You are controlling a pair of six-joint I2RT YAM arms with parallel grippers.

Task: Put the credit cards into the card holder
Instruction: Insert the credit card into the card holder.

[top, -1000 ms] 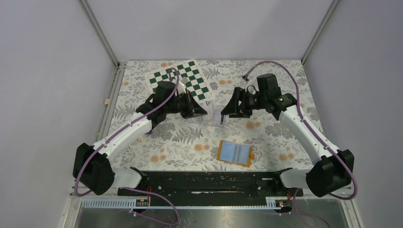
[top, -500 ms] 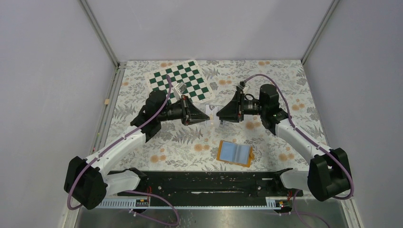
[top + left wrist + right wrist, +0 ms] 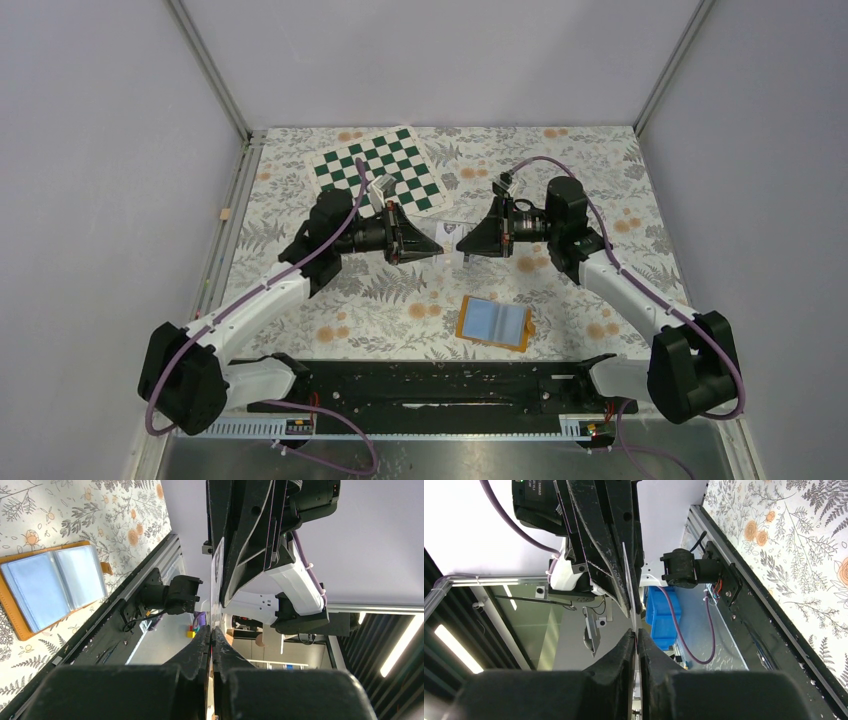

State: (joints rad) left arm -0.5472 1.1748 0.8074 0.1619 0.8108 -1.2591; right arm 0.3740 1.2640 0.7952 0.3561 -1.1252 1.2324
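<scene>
**Item 1. Credit card** (image 3: 447, 232). Thin, rigid, flat rectangle with a white face carrying small dark print. It is held in the air above the surface, between the two arms, at mid-depth. Both wrist views see it edge-on, as a pale sliver (image 3: 217, 575) (image 3: 627, 582).

**Item 2. Left gripper** (image 3: 432, 252). Matte black, wedge-shaped fingers tapering to a point. The jaws are pressed together on one end of the credit card; the left wrist view (image 3: 210, 632) shows only the card's thickness between them.

**Item 3. Right gripper** (image 3: 466, 242). Same black tapered build, facing the left gripper tip to tip. Its jaws are likewise clamped on the opposite end of the same card, as seen in the right wrist view (image 3: 636, 636).

**Item 4. Card holder** (image 3: 493, 321). Small flat folding wallet lying open on the surface, nearer the arm bases than the grippers and slightly to the right, apart from both. It has an orange outer border and a light blue interior in two panels with glossy pocket sleeves. The left wrist view (image 3: 50, 587) shows a small orange tab on one short edge.

**Item 5. Surface** (image 3: 400, 300). White covering printed with grey ferns and orange blossoms.

**Item 6. Chessboard** (image 3: 385, 165). Flat, square, green-and-white checked, lying askew at the rear left.
</scene>
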